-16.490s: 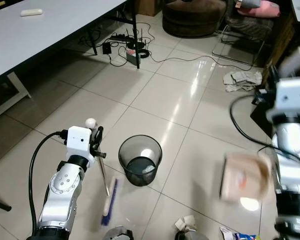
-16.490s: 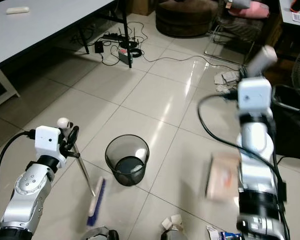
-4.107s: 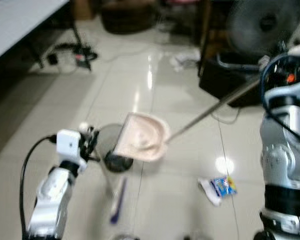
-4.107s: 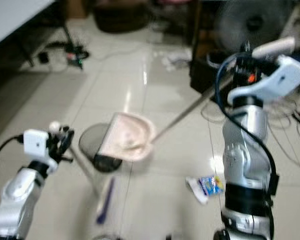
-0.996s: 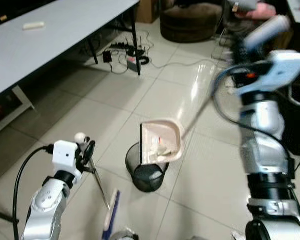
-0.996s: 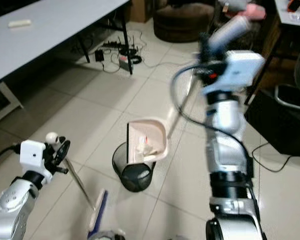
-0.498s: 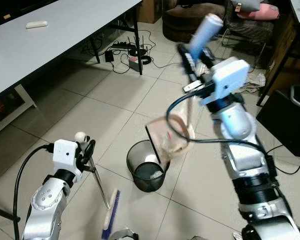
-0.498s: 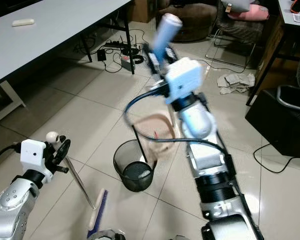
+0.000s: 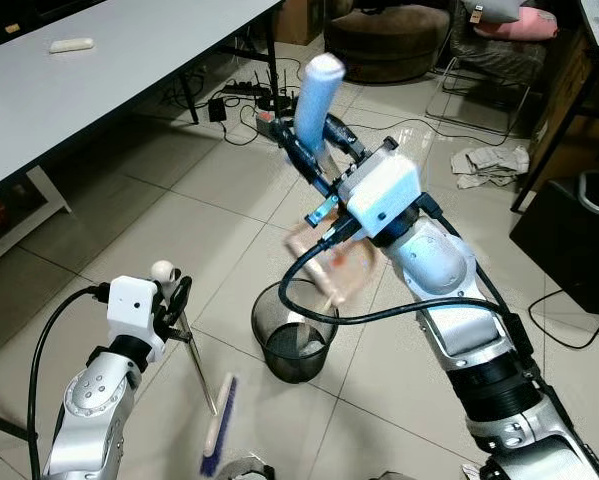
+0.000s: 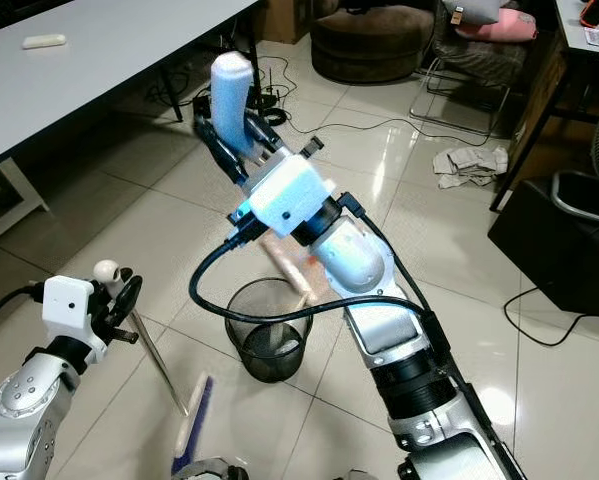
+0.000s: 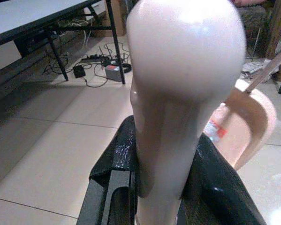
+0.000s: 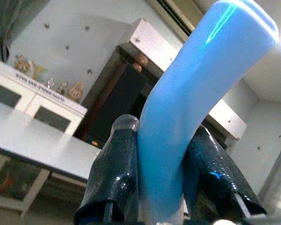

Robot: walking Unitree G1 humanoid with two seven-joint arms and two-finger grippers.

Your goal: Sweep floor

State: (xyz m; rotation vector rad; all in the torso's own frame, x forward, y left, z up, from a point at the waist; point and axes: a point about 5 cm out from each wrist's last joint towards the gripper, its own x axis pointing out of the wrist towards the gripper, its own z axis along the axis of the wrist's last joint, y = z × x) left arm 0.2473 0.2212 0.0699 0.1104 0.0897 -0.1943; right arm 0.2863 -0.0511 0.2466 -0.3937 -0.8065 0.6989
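My right gripper is shut on the blue handle of a pink dustpan. The handle is raised high, and the blurred pan hangs tilted just above a black mesh bin on the tiled floor. In the right wrist view both fingers clasp the blue handle. Lower left, my left gripper is shut on a broom's pale knobbed handle. Its metal shaft slants down to the brush on the floor beside the bin. The left wrist view also catches the dustpan.
A grey table runs along the left, with cables and a power strip under its far end. Crumpled paper lies on the floor at the back right. A black box stands at the right, a brown pouf at the back.
My right arm has swung left, carrying the blue handle higher and further left while the pan comes over the bin. The left arm and broom have shifted too.
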